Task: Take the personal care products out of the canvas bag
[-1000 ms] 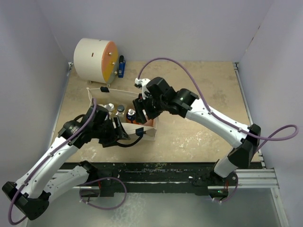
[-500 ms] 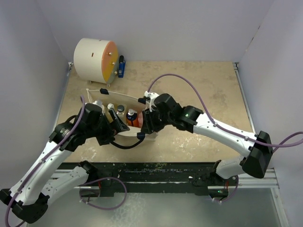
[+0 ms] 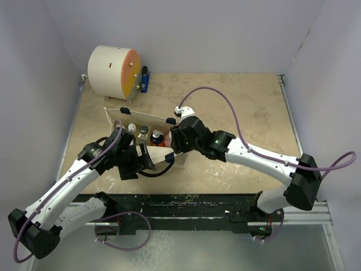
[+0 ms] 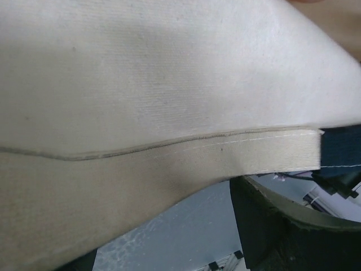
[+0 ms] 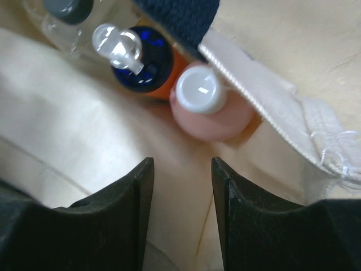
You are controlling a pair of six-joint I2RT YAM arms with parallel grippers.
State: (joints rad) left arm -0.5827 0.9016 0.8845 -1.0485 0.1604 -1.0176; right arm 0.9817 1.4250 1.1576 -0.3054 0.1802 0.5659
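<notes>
Your right gripper (image 5: 181, 209), narrow and empty, points at the pink bottle (image 5: 211, 116) in the canvas bag (image 5: 67, 152); your left gripper (image 3: 145, 158) is wide. Close now and you may pinch cloth.

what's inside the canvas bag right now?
Pink white-capped bottle, orange dark-capped bottle and clear dark-capped bottle stand in the canvas bag. Anything beneath them or under the navy strap is covered.
</notes>
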